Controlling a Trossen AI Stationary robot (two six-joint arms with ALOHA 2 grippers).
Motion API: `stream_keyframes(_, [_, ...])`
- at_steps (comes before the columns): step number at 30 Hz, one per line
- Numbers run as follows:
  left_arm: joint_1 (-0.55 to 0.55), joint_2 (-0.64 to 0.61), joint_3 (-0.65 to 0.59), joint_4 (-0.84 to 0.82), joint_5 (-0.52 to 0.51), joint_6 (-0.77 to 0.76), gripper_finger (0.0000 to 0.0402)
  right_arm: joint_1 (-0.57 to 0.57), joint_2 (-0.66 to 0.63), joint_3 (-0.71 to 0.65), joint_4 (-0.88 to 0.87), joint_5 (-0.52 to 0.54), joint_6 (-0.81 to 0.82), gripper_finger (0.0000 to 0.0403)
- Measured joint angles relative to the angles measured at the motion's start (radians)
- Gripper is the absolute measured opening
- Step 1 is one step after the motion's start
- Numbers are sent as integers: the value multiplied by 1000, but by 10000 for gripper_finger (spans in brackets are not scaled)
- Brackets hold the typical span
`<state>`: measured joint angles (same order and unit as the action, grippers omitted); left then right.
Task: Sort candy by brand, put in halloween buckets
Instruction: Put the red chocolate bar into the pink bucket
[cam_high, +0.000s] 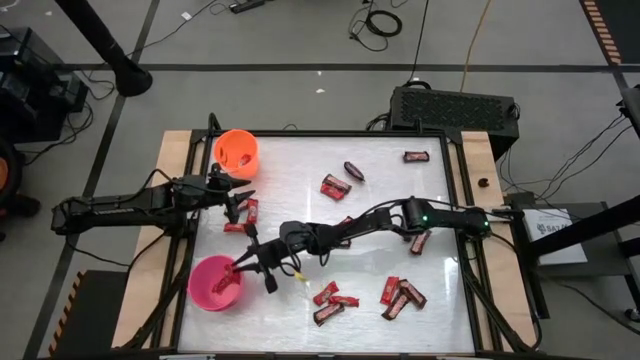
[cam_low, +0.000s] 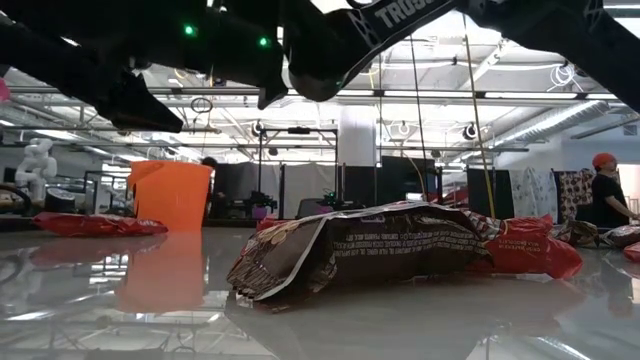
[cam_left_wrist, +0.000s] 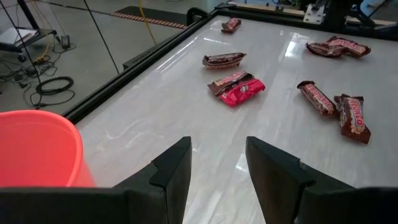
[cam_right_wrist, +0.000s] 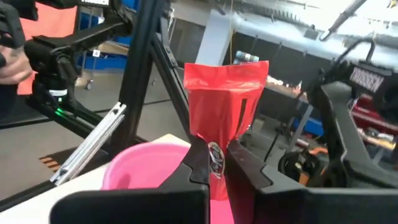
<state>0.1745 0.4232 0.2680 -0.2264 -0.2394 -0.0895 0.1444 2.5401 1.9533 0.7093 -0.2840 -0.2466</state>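
We note a red candy bar (cam_right_wrist: 227, 93) pinched upright in the right gripper (cam_right_wrist: 216, 163), long axis vertical, its lower end hidden between the jaws, at the pink bucket (cam_high: 214, 282). Only the right wrist view shows this clearly. The left gripper (cam_left_wrist: 217, 163), jaws spread and empty, sits beside the orange bucket (cam_high: 237, 152). Loose bars (cam_high: 335, 186) lie scattered on the table (cam_high: 380, 240).

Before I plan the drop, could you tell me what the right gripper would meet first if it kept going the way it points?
Probably nothing on the table; the pink bucket is below the right gripper, which is shut on a red candy; depth is hard to judge.
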Motion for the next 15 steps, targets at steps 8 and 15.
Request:
stream_keyframes(8, [0, 0, 0, 1, -1, 0, 161, 10, 0, 0, -2, -1, 8, 16])
stream_keyframes(15, [0, 0, 0, 11, -5, 0, 161, 17, 0, 0, -9, -3, 0, 36])
